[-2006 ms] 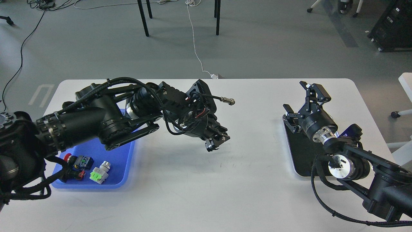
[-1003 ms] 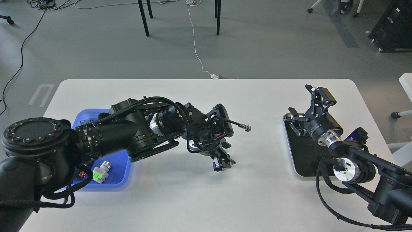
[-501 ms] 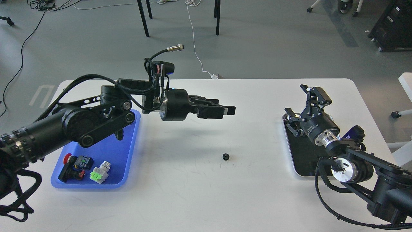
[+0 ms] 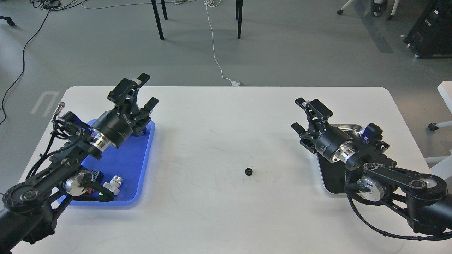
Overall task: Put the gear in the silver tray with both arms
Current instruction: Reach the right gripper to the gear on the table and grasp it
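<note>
Gear (image 4: 248, 171) flat on table (image 4: 219, 211), near-left of my right end effector (image 4: 306, 115), which is nearer; both end effectors, left (image 4: 139, 92) included, open, empty.

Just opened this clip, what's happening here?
A two-armed robot is moving a small black gear from the blue tray side toward the silver tray. Right now nothing holds the gear: it lies alone on the white table, between the trays. The left tool is open and empty above the blue tray. The right tool is open too, hovering at the silver tray's near-centre edge, not yet at the gear.
</note>
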Tool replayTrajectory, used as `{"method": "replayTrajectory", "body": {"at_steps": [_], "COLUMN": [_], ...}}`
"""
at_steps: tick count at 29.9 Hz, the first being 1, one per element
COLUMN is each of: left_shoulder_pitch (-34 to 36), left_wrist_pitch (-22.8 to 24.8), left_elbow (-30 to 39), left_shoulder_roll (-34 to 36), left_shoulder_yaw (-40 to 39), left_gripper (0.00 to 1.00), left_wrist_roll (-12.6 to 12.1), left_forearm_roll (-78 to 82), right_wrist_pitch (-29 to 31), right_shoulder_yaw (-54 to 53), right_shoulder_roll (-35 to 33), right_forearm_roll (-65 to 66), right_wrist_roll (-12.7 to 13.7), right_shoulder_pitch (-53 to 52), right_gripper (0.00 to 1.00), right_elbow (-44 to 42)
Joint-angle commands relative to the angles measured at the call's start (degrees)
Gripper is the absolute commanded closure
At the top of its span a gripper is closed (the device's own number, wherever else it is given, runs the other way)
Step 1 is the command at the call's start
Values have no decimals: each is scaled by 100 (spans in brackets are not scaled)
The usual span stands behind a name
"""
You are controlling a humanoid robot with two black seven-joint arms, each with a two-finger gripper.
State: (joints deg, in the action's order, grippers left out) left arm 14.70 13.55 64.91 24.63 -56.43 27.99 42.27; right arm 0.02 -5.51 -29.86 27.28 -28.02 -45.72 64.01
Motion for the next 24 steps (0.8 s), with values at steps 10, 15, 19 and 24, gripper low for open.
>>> {"method": "replayTrajectory", "body": {"at_steps": [10, 15, 19, 24], "left_shoulder_pitch": [-652, -749, -775, -819], "left_wrist_pitch": [156, 463, 517, 508], "left_elbow": [22, 31, 66, 66], "left_shoulder_roll": [-371, -406, -441, -564], "left_shoulder_yaw": [-993, -1115, -1169, -1186], "left_gripper": [2, 2, 2, 2], "left_wrist_roll": [1, 1, 1, 1], "left_forearm_roll": [-298, -535, -536, -536], "right_wrist_pitch": [-29, -712, -1048, -1425], "right_shoulder_yaw": [4441, 5602, 6350, 7010], "right_shoulder_roll": [909, 2166, 2861, 2986], "right_forearm_roll": [2860, 3028, 3037, 3037], "right_wrist_roll": [2, 2, 2, 2], "right_shoulder_pitch": [-3995, -4743, -5008, -4903], "right_gripper": [1, 2, 8, 30], "right_elbow": [305, 261, 217, -107]}}
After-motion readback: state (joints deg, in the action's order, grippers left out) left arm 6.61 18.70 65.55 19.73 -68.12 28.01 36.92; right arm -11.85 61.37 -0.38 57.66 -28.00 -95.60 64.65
